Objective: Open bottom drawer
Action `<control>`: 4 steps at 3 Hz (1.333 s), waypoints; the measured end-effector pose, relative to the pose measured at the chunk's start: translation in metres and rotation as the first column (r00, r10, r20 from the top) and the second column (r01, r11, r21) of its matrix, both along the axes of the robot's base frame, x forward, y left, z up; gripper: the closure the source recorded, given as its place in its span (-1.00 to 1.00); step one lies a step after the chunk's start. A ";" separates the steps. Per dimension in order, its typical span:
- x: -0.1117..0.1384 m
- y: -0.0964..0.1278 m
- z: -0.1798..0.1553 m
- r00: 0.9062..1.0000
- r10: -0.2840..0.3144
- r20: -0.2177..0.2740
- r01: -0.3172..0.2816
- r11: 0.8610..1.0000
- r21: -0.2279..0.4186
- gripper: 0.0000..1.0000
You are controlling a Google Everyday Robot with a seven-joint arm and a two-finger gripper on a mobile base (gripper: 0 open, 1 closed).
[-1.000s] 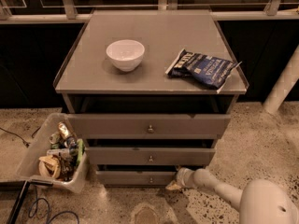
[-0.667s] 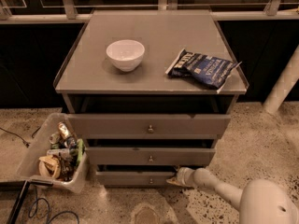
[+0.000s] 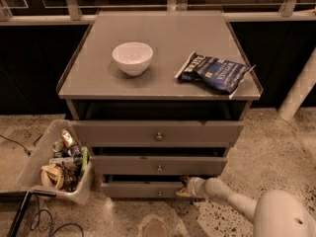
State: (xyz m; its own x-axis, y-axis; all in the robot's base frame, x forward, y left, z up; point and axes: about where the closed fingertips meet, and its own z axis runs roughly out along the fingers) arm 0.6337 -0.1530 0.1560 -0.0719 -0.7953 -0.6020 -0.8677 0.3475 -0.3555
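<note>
Speckled stone floor, grey cabinet (image 3: 163, 38) against dark glazing. Bottom drawer (image 3: 138, 189) lowest in the cabinet front, long axis left to right. Gripper (image 3: 183, 186) at its right end, right of the knob (image 3: 159, 193); open or closed, cannot tell. Probably calls for a pull straight outward.

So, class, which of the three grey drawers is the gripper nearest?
The lowest grey flat-fronted drawer: the gripper sits at its right end, below the middle drawer and top drawer.

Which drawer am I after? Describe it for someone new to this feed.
Find the grey cabinet with three stacked drawers. The bottom drawer is the lowest, narrowest-looking front, with one round knob. Only it has the pincer at its right end.
</note>
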 end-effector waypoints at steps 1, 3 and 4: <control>0.000 0.000 0.004 1.000 0.000 0.000 0.000 1.000 0.000 1.00; -0.016 -0.006 0.004 1.000 0.004 0.009 -0.004 1.000 0.010 1.00; -0.018 -0.006 0.006 1.000 0.004 0.009 -0.004 1.000 0.010 1.00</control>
State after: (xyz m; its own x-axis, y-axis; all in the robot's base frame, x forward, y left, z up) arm 0.6159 -0.1589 0.1622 -0.0632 -0.7895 -0.6105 -0.8656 0.3479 -0.3602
